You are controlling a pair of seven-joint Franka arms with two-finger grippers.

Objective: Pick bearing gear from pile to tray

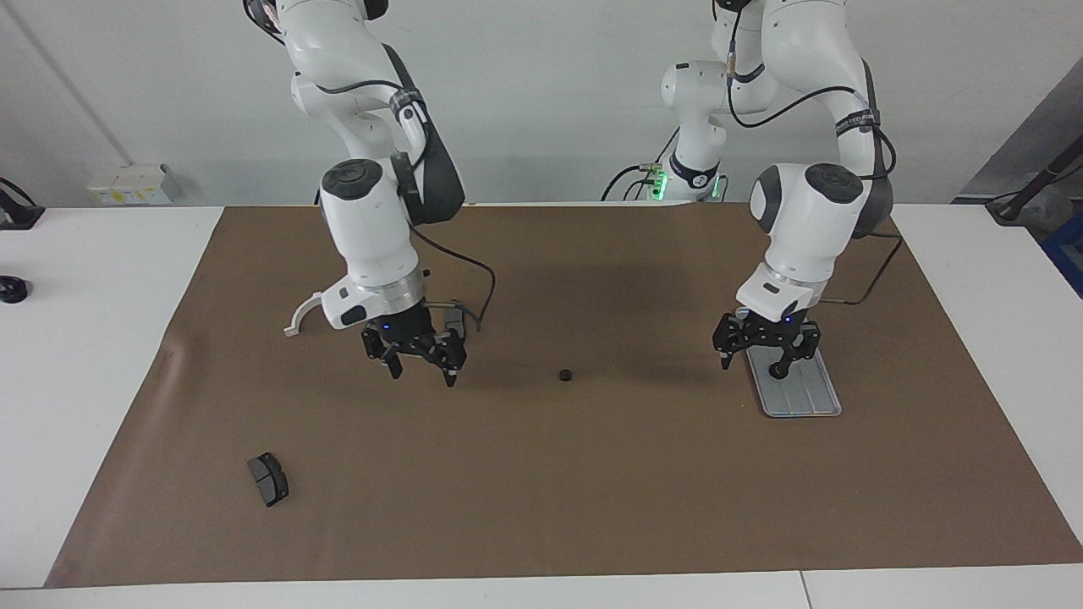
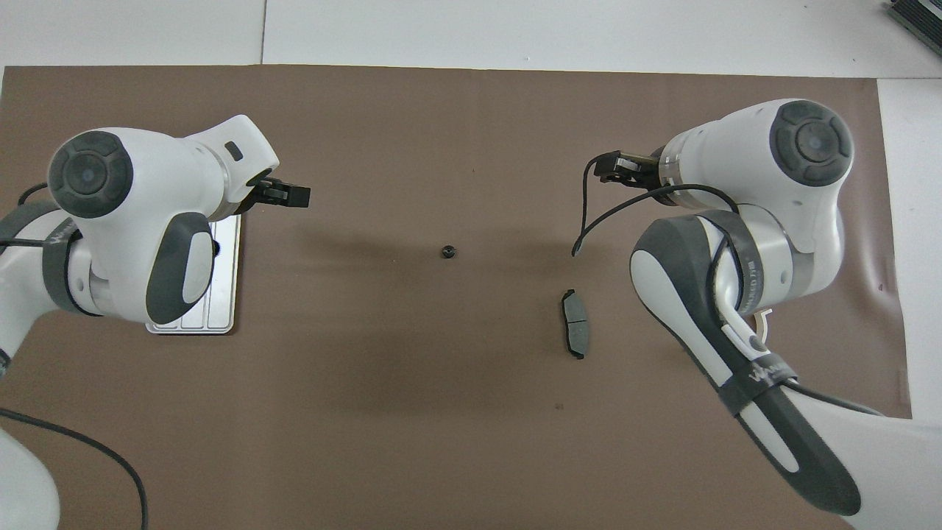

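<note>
One small black round bearing gear (image 1: 565,374) (image 2: 447,252) lies alone on the brown mat, midway between the arms. The silver ridged tray (image 1: 804,397) (image 2: 223,294) sits toward the left arm's end. My left gripper (image 1: 751,364) hangs open well above the mat, by the tray's corner farthest from the robots; I cannot tell whether anything lies under it. My right gripper (image 1: 421,370) hangs open over the mat with nothing between its fingers. Of the pile, a grey brake-pad piece (image 1: 456,320) (image 2: 575,324) lies just robot-side of it. A white half-ring bracket (image 1: 301,316) lies beside that wrist.
Another dark brake-pad piece (image 1: 268,479) lies farther from the robots, toward the right arm's end; the right arm covers it from overhead. The brown mat (image 1: 541,507) spreads over most of the white table. A cable loops from each wrist.
</note>
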